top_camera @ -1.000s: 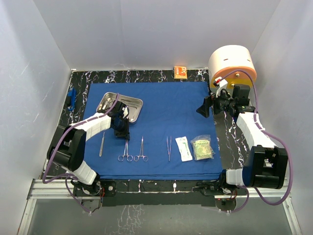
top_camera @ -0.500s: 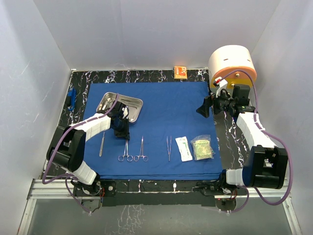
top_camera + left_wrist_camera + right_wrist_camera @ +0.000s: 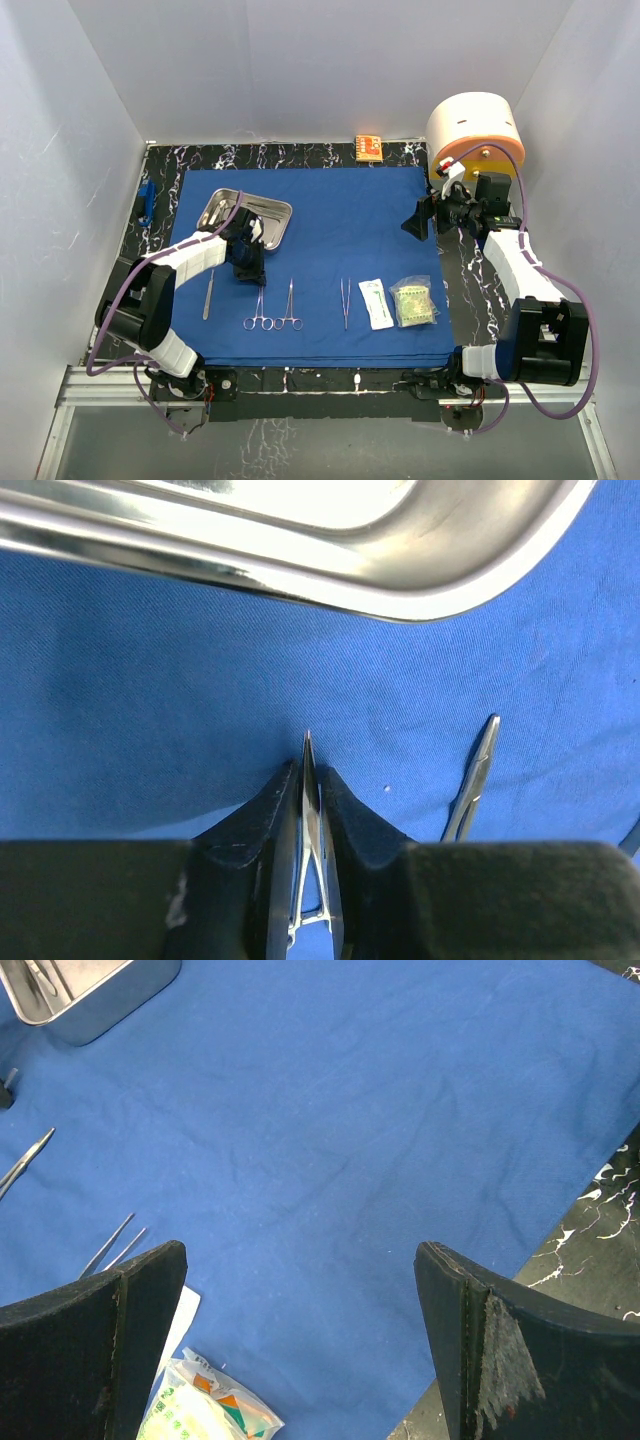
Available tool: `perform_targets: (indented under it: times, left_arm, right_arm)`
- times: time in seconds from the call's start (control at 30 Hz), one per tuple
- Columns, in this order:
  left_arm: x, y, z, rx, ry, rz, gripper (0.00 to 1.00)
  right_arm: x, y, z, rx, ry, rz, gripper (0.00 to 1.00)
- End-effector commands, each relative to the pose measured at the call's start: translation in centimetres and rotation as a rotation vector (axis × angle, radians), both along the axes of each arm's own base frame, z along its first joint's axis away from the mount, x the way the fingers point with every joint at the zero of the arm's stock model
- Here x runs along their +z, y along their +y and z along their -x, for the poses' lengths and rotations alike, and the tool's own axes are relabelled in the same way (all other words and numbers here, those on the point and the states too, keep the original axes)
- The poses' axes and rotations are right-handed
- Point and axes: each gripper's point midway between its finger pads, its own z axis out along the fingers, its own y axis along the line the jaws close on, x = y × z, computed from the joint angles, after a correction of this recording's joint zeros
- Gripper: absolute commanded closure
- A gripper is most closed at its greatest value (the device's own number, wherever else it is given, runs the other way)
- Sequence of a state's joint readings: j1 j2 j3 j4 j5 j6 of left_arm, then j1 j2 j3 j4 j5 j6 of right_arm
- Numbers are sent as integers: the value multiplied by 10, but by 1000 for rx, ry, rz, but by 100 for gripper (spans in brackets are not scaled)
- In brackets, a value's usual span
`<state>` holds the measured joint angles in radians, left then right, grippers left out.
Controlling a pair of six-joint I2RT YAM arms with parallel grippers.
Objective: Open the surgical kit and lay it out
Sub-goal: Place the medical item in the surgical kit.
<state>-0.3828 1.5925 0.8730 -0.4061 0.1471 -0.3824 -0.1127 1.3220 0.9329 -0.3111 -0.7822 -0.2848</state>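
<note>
The blue drape [image 3: 340, 210] lies spread flat, and most of the kit sits in a row on its near half: a slim instrument [image 3: 208, 293], second forceps [image 3: 290, 305], tweezers [image 3: 345, 302] and two packets [image 3: 375, 303] [image 3: 413, 302]. The left gripper [image 3: 308, 775] is pinched on the tips of the ring-handled forceps [image 3: 310, 830] just before the steel tray [image 3: 283, 210] — which seems to hold a piece or two yet to lay out — while the right gripper [image 3: 298, 1255] hangs wide open near the drape's right edge.

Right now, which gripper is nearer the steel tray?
Left. The left gripper, shut on forceps, sits right beside the steel tray; the right gripper hangs open at the blue cloth's right edge.
</note>
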Motion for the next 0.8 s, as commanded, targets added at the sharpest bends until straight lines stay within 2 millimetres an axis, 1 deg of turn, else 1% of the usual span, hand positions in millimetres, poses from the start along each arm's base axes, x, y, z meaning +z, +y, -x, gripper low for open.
perform_targets:
  times: [0.0,0.2,0.37,0.47,0.67,0.77]
  left_arm:
    - [2,2,6,-6,-1,-9,84]
    - [4,2,4,-11,-9,-11,81]
    - [13,2,-2,-19,-43,-8,78]
    - [22,3,-6,-24,-78,-9,74]
    - [49,-1,-16,-46,-180,24,65]
    - [62,-1,-19,-62,-228,34,59]
  right_arm:
    - [15,1,-4,8,-68,-5,2]
    - [15,1,-3,8,-68,-6,2]
    - [14,1,-3,9,-65,-7,2]
    - [15,1,-4,8,-66,-8,2]
    - [15,0,-6,3,-62,-5,2]
    - [18,1,-7,5,-63,-11,2]
